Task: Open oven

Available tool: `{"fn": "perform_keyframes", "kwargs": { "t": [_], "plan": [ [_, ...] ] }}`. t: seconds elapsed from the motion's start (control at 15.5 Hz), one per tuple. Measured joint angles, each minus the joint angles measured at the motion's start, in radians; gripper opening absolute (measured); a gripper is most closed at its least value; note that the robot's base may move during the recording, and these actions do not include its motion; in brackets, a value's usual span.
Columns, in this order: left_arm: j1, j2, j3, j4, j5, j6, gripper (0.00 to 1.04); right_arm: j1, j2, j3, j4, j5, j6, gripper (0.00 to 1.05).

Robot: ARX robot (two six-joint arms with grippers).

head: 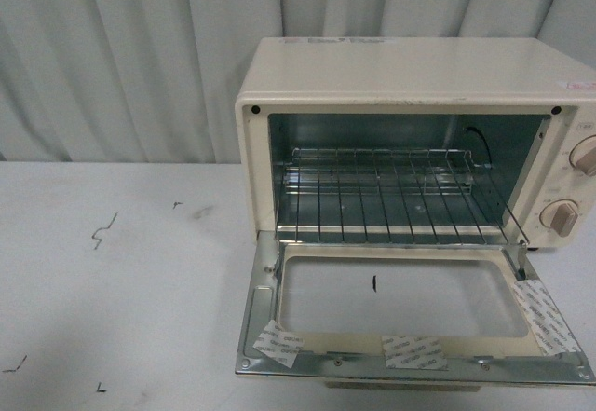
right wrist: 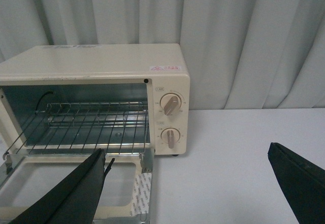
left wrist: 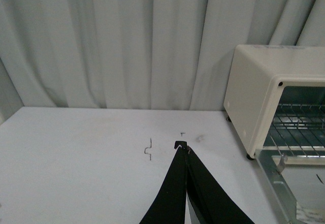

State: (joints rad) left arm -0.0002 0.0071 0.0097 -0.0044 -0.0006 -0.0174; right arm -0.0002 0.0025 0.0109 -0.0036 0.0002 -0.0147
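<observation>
Cream-white, the oven [head: 410, 75] stood on the bench [head: 112, 271] with its door [head: 410, 313] dropped flat, so opening looked finished and only retreat remained, left jaws together and right jaws wide apart.

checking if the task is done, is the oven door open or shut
Open. The oven door lies folded down flat in front, glass window facing up, and the wire rack inside is fully exposed. No fingers touch it.

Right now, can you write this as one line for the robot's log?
oven: door fully down | rack empty | left pincer shut, away | right pincer open, holding nothing
</observation>
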Motion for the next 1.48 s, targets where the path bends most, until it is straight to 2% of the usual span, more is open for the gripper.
{"fn": "perform_keyframes", "kwargs": {
  "t": [0.06,0.19,0.58,0.64,1.48],
  "plan": [
    [0.0,0.0,0.0,0.001,0.001,0.0,0.02,0.0,0.0,0.0,0.0,0.0,0.0,0.98],
    [0.0,0.0,0.0,0.001,0.0,0.0,0.23,0.0,0.0,0.0,0.0,0.0,0.0,0.98],
    [0.0,0.0,0.0,0.001,0.0,0.0,0.95,0.0,0.0,0.0,0.0,0.0,0.0,0.98],
    [0.0,0.0,0.0,0.001,0.0,0.001,0.99,0.0,0.0,0.0,0.0,0.0,0.0,0.98],
    [0.0,0.0,0.0,0.003,0.0,0.0,0.98,0.0,0.0,0.0,0.003,0.0,0.0,0.98]
  ]
}}
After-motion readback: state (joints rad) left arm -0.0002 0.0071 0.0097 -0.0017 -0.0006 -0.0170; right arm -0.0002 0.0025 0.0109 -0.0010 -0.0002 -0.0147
